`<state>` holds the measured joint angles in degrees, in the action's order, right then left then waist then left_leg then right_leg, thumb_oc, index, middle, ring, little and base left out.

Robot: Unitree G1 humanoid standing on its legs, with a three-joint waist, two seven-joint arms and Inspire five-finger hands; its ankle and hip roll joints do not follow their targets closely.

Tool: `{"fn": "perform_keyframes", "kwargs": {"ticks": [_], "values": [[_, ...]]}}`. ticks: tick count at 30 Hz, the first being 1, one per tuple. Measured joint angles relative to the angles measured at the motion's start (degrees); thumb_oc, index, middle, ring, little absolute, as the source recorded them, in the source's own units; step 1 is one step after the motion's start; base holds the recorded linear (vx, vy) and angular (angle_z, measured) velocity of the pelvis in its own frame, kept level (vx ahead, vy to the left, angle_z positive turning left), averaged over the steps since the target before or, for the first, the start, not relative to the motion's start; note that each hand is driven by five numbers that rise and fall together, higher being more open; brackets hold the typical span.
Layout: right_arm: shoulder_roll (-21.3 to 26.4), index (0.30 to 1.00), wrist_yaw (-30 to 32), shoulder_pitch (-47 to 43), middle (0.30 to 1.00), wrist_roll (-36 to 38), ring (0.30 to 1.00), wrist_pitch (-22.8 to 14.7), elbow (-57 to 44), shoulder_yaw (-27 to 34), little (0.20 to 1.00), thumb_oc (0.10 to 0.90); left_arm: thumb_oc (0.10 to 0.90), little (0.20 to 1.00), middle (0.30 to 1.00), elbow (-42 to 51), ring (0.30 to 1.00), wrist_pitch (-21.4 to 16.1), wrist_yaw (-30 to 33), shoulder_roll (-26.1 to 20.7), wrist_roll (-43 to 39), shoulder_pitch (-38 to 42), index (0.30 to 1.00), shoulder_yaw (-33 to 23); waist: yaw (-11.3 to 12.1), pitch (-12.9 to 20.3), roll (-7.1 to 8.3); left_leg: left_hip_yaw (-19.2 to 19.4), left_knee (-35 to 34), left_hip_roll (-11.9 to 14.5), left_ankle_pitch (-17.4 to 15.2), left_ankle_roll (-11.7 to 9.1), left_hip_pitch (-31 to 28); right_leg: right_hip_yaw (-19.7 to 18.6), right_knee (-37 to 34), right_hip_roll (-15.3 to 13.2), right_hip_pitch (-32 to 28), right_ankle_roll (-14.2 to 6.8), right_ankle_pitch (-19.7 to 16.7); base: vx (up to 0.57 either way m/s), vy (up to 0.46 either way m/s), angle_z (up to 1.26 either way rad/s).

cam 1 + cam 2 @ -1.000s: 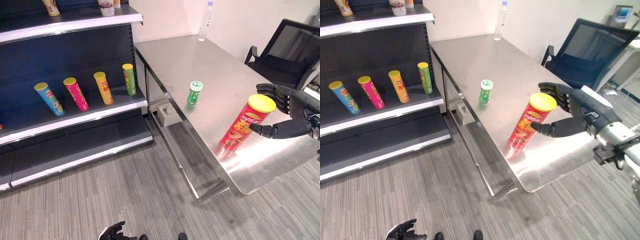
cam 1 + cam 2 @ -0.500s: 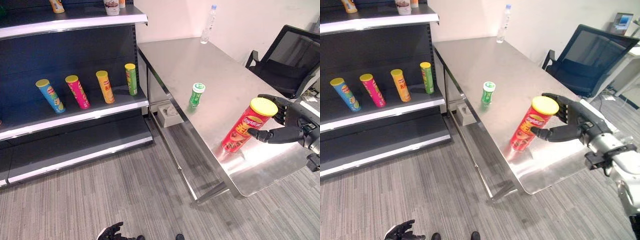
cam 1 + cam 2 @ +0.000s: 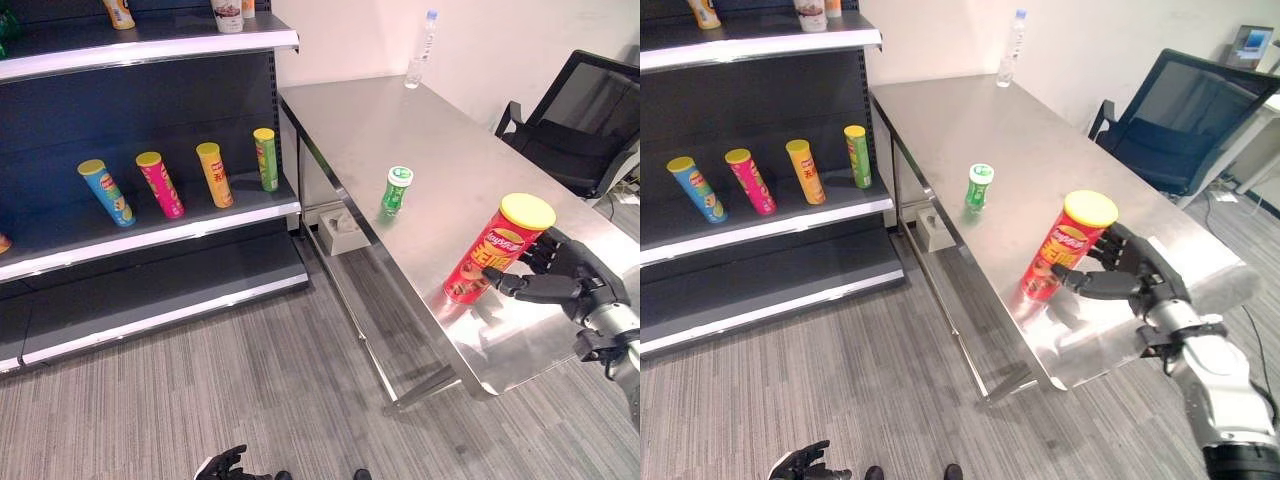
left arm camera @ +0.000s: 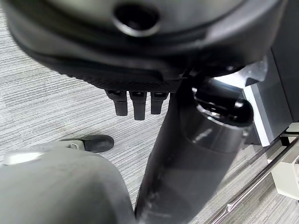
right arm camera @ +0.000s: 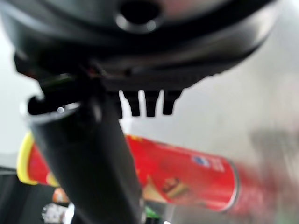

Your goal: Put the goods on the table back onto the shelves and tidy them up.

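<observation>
We see the red can point(image 3: 497, 250) with its yellow lid standing upright on the steel table point(image 3: 400, 120), near the front edge. The right hand point(image 3: 556, 279) is at the can's side, thumb extended and touching its lower half, fingers spread behind it. A small green can point(image 3: 396, 190) stands further back; a clear bottle point(image 3: 421, 48) sits at the far end. Four cans stand upright on the middle shelf point(image 3: 150, 235). The left hand point(image 3: 225, 465) hangs low, over the carpet.

Table point(image 3: 420, 120) brushed metal, shiny; floor point(image 3: 250, 380) matt carpet.
</observation>
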<state>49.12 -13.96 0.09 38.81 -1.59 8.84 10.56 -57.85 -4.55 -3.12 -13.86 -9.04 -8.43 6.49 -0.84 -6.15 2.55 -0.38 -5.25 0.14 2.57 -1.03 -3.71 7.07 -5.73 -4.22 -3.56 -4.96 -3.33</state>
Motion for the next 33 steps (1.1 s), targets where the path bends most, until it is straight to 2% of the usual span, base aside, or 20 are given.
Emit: {"fn": "perform_keyframes", "kwargs": {"ticks": [14, 28, 33], "values": [[-0.31, 0.9, 1.64, -0.27, 0.9, 5.31, 0.9, -0.1, -0.26, 0.15, 0.9, 0.8, 0.8, 0.9, 0.9, 0.1, 0.9, 0.06, -0.01, 0.01, 0.04, -0.11, 0.9, 0.01, 0.15, 0.0, -0.53, -0.3, -0.03, 0.02, 0.0, 0.0, -0.2, 0.39, -0.01, 0.0, -0.38, -0.03, 0.03, 0.0, 0.0, 0.0], [-0.3, 0.9, 1.63, -5.45, 0.9, 9.65, 0.9, -0.66, -0.86, 0.22, 0.9, 0.8, 0.8, 0.9, 0.9, 0.26, 0.9, 0.08, -0.03, 0.01, 0.07, -0.14, 0.9, 0.02, 0.32, 0.0, -0.53, -0.77, -0.02, 0.0, 0.01, 0.0, -0.21, 0.6, -0.01, 0.0, -0.57, -0.13, 0.11, 0.0, 0.0, 0.0], [-0.29, 0.9, 1.62, -6.35, 0.9, 11.25, 0.9, -0.67, -0.85, 0.21, 0.9, 0.8, 0.8, 0.9, 0.9, 0.41, 0.9, 0.08, -0.05, 0.02, 0.09, -0.05, 0.9, 0.03, 1.52, -0.01, -0.51, -0.8, -0.01, -0.01, 0.01, 0.0, -0.24, 0.62, 0.0, 0.0, -0.6, -0.13, 0.11, 0.0, 0.0, 0.0]]}}
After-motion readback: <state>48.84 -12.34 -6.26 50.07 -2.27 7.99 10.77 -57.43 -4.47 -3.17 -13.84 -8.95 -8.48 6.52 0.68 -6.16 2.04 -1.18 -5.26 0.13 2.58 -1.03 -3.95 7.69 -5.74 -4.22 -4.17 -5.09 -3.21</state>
